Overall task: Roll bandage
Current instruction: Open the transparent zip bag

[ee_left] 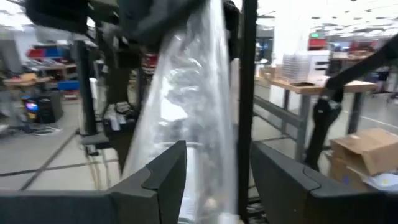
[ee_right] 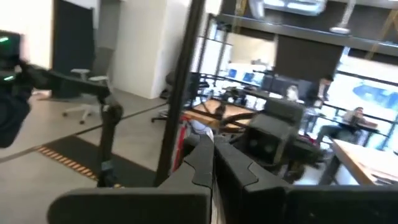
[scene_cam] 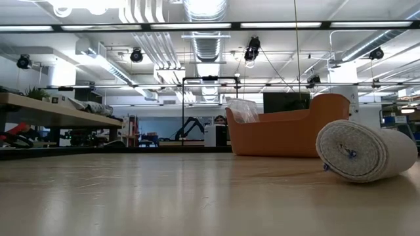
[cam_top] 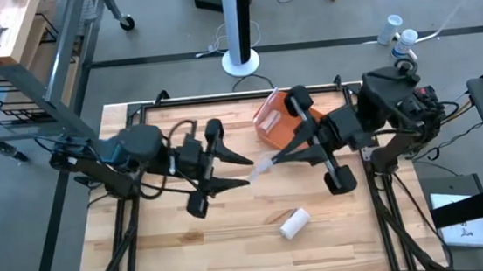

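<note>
A rolled white bandage (cam_top: pixel 295 223) lies on its side on the wooden table, near the front; the low view shows its spiral end (scene_cam: pixel 348 152). Above mid-table hangs a clear plastic wrapper (cam_top: pixel 260 165), on which my right gripper (cam_top: pixel 272 161) is shut, reaching in from the right. My left gripper (cam_top: pixel 248 171) comes from the left and is open. Its two fingers (ee_left: pixel 165 177) point sideways, and the wrapper's free end just reaches the gap at their tips. My right gripper pinches one end of the wrapper (cam_top: pixel 266 163) between its two shut fingers (ee_right: pixel 202 158), which come roughly level from the table's right side. The wrapper is lifted clear of the table and reaches toward the left gripper. My left gripper: whether its fingers touch the wrapper, I cannot tell.
An orange bin (cam_top: pixel 274 126) stands at the back middle of the table, just behind the grippers, with clear plastic (scene_cam: pixel 243 110) sticking out of it. Bare wood lies at the front left. The table frame's black rails (cam_top: pixel 128 242) run along both sides.
</note>
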### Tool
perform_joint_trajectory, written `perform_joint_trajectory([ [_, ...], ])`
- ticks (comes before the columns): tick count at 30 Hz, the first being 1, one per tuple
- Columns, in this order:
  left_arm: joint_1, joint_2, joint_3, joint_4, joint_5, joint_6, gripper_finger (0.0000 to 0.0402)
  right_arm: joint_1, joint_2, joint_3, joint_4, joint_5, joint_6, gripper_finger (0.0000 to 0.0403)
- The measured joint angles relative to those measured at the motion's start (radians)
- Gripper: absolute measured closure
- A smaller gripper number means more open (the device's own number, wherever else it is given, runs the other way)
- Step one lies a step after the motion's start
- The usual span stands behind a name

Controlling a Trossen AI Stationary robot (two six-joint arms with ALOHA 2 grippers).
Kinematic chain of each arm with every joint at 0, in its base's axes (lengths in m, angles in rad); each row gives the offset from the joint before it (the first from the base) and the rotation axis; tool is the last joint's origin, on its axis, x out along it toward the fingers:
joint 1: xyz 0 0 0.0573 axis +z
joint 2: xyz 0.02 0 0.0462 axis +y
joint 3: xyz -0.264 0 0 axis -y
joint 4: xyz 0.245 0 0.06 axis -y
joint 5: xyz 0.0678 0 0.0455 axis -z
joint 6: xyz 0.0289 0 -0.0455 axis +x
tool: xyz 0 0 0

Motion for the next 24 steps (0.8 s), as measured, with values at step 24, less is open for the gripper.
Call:
perform_joint_trajectory([
  [24, 0.092, -0.006, 0.002, -0.089, -0.082, -0.039, 0.0303, -0.052, 0.003, -0.053, -0.069, 0.101, 0.119, 0.0403],
])
